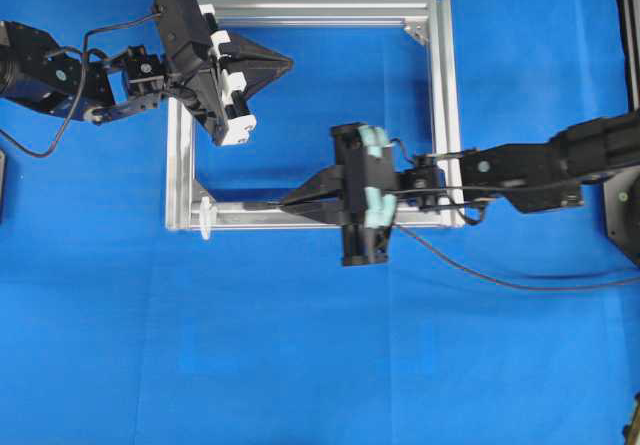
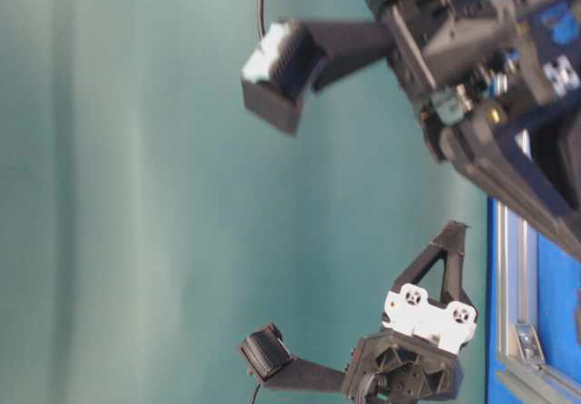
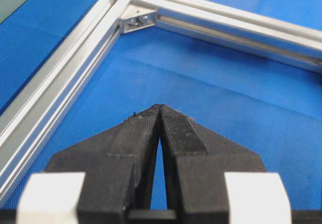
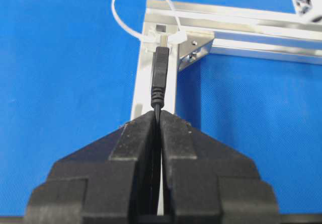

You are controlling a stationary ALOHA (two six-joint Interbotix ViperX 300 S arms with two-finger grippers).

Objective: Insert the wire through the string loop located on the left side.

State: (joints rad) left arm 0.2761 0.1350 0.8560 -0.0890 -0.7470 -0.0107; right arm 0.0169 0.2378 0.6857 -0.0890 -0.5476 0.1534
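Note:
My right gripper (image 4: 159, 114) is shut on the thin black wire (image 4: 160, 78). Its plug sticks out ahead of the fingertips along the frame's bottom bar (image 4: 143, 85). The plug's tip lies close to the base of the white string loop (image 4: 132, 10), tied at the frame's corner; I cannot tell if it touches. In the overhead view the right gripper (image 1: 283, 203) points left at the string loop (image 1: 205, 217), and the wire (image 1: 500, 280) trails off to the right. My left gripper (image 3: 160, 106) is shut on nothing and hovers inside the frame's upper left (image 1: 290, 63).
The square silver aluminium frame (image 1: 445, 115) lies on the blue cloth, with corner brackets (image 3: 137, 20) inside its corners. A thick black arm cable (image 1: 40, 145) hangs at the left. A dark object (image 1: 625, 215) stands at the right edge.

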